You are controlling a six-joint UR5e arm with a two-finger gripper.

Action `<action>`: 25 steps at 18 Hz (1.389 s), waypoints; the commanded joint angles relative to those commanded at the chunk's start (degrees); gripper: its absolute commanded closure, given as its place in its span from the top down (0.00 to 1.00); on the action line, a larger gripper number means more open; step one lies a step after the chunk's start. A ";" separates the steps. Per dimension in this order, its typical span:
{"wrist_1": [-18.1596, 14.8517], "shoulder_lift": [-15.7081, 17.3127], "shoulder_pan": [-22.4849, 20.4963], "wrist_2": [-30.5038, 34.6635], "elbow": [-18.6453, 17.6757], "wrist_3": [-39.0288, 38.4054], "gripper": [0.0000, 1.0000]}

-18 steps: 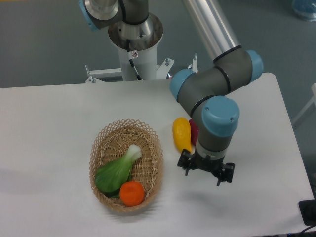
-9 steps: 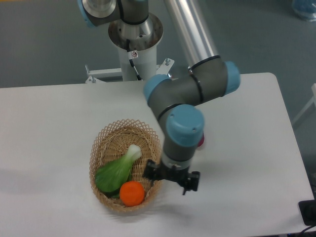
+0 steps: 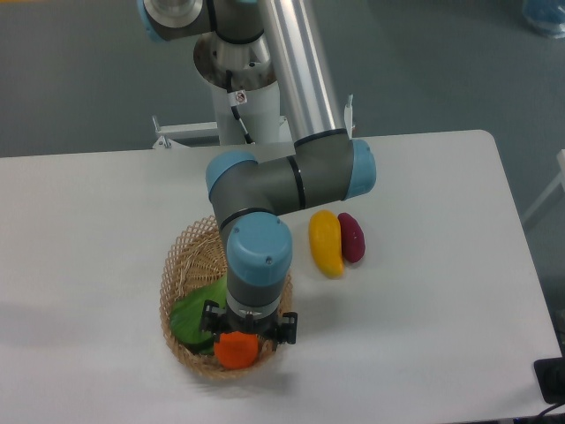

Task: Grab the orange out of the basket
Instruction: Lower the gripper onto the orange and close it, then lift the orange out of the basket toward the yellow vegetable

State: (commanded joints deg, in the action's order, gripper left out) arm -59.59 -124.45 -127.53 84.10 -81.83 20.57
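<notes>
A white bench [image 3: 106, 230] carries the scene, with the UR5e arm [image 3: 291, 177] reaching down from its rear mount over the oval wicker basket [image 3: 177, 265] near the front edge. The end effector [image 3: 245, 331] hangs directly above the orange [image 3: 235, 352], which sits in the near end of the basket against the woven rim. Its black fingertips show on either side of the fruit, spread wide apart.

The step in hand appears to be the approach and alignment over the orange, ahead of the grasp. The next move likely calls for a straight descent with fingers spread either side of the fruit, a firm pinch, then a vertical lift clear of the rim.

Room is tight. A leafy green vegetable [image 3: 194, 311] lies just beside the orange on its left, and the basket wall curves close around the front and right, so one finger could catch the weave or the leaves. Outside the basket, a yellow fruit [image 3: 325, 242] and a dark red one [image 3: 352, 238] lie touching each other to the right, well apart from the orange. The front of the bench is close beyond the basket; open surface lies to the far left and far right.
</notes>
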 joint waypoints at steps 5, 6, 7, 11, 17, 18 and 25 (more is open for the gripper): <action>0.70 -1.85 0.79 0.71 0.26 -2.63 1.00; 1.92 -2.11 0.88 0.71 0.09 -2.98 1.00; 2.89 -2.29 1.06 1.06 0.00 -2.99 1.00; 2.99 -2.90 1.76 2.82 0.00 -2.99 0.89; 2.29 -1.76 1.76 2.03 -0.17 -2.72 0.44; 2.11 -1.24 1.76 1.68 -0.17 -2.81 0.44; -1.32 3.68 -0.34 -0.87 -1.84 -2.11 0.46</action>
State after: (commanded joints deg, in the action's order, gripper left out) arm -60.91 -120.77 -127.87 83.23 -83.67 18.46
